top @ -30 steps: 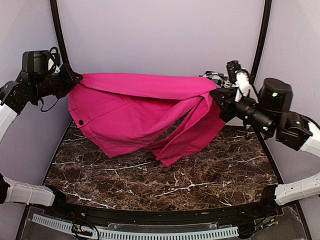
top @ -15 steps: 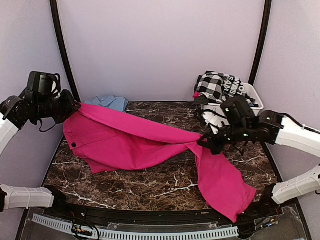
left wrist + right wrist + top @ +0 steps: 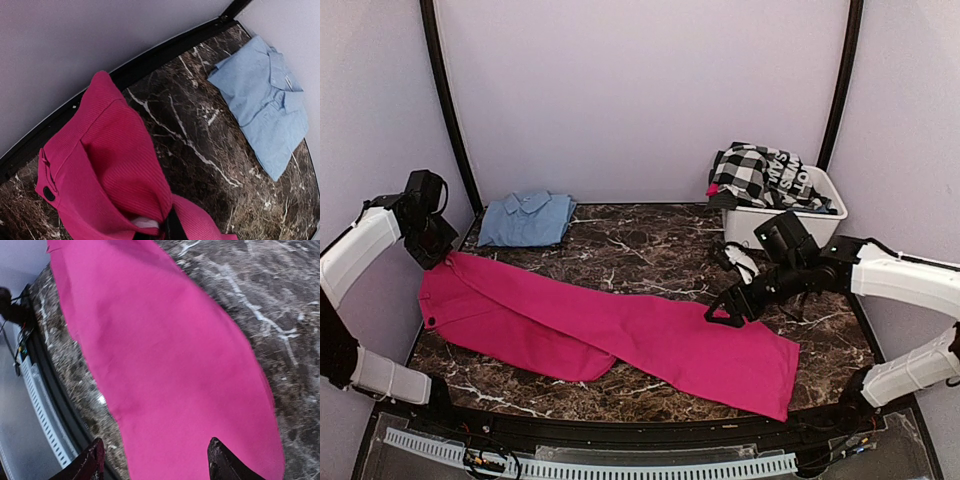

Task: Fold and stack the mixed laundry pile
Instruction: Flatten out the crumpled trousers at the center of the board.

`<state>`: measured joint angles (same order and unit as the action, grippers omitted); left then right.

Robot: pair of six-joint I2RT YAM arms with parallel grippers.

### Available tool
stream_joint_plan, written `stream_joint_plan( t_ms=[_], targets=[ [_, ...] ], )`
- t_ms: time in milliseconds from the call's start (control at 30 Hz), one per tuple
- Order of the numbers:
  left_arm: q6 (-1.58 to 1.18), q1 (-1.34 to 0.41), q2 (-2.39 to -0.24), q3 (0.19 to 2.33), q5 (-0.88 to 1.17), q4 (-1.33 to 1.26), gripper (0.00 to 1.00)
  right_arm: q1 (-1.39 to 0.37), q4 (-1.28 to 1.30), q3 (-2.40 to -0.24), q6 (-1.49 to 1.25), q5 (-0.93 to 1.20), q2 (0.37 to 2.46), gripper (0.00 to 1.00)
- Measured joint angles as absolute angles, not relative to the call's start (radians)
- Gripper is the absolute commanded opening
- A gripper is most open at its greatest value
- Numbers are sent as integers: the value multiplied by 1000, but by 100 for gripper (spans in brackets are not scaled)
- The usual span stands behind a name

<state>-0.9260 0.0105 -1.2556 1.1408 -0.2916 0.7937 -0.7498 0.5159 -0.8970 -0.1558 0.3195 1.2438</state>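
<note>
The magenta-pink cloth (image 3: 620, 325), a pair of trousers, is stretched out over the marble table from left to right. My left gripper (image 3: 438, 255) is shut on its waistband corner at the left edge; in the left wrist view the cloth (image 3: 110, 165) bunches over the jaws (image 3: 167, 227). My right gripper (image 3: 725, 315) hovers open just above the trouser leg (image 3: 170, 355), its fingertips (image 3: 95, 452) spread wide with nothing between them. A folded light-blue piece (image 3: 527, 218) lies at the back left. The black-and-white checked garment (image 3: 760, 170) is heaped in the tub.
A white plastic tub (image 3: 800, 215) stands at the back right, close behind the right arm. Black frame posts rise at both back corners. The trouser hem (image 3: 775, 385) reaches close to the table's front edge.
The cloth, held up in the air between both grippers, came down towards the table, its left end still held up. The right gripper opened and let it go. The left arm lowered, still gripping.
</note>
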Motion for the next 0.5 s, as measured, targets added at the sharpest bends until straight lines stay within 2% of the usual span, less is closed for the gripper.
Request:
stream_joint_plan(
  t_ms=[167,333,500],
  targets=[
    [-923,121,-1369,1141,-298,753,0,-923,549,-867,-236,317,1201,65],
    [-908,183,-1486,1147,-288,722,0,-1038,604,-868,-330,253,1303,64],
    [-899,194,-1511,1158,-271,709,0,-1217,676,-888,-424,155,1408,64]
  ],
)
